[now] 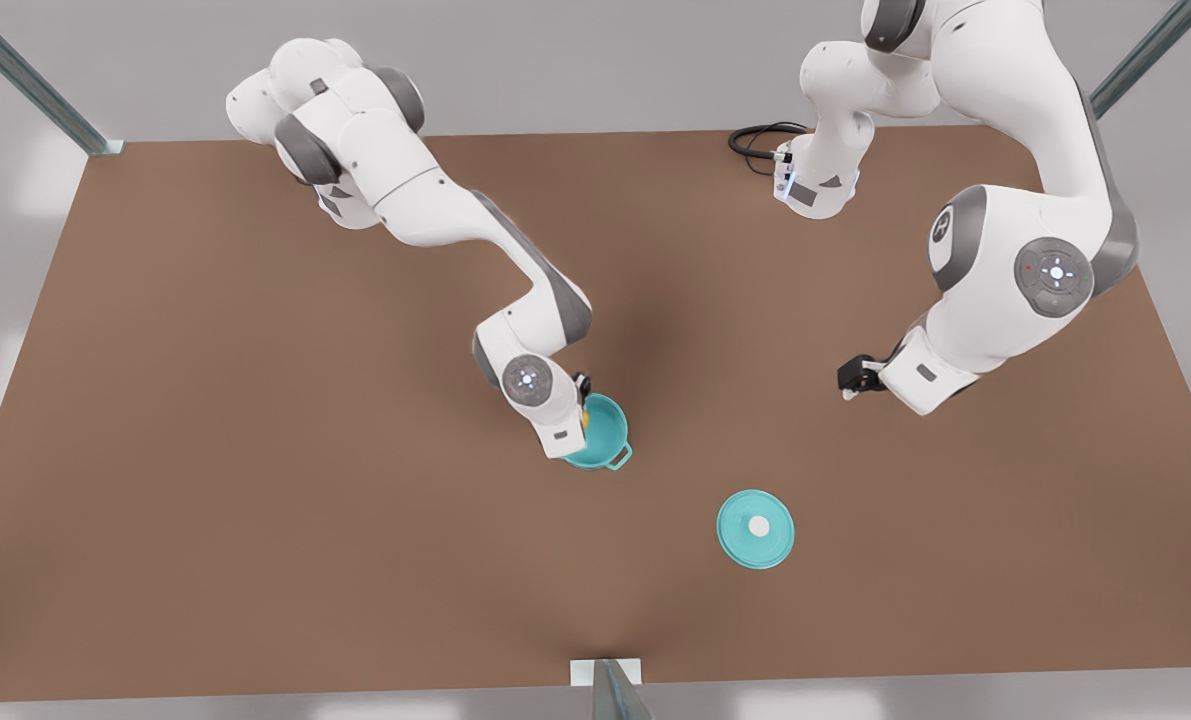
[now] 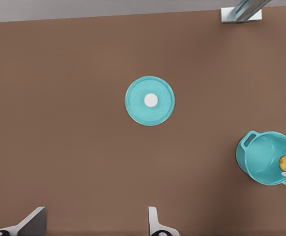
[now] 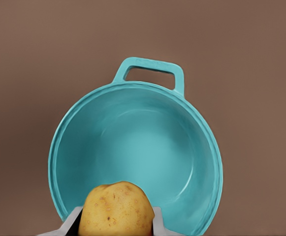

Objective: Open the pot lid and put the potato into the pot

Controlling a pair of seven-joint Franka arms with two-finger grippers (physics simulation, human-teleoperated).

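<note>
Pot (image 3: 138, 147): you see it bare inside, lid off.
Lid (image 1: 755, 529): flat on table (image 1: 255, 450), well apart.
Right gripper (image 3: 114, 223): clamps potato (image 3: 116, 209) above pot's rim.
Left gripper (image 2: 96, 223): fingers spread, nothing held, waiting.

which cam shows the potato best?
Right wrist view: the potato sits large between the right hand's fingers, over the open pot. Left wrist view catches it small at the pot's rim; front view shows a yellow sliver beside the arm.

Potato (image 3: 115, 209) above open pot (image 3: 133, 147); lid (image 1: 755, 529) aside.
</note>
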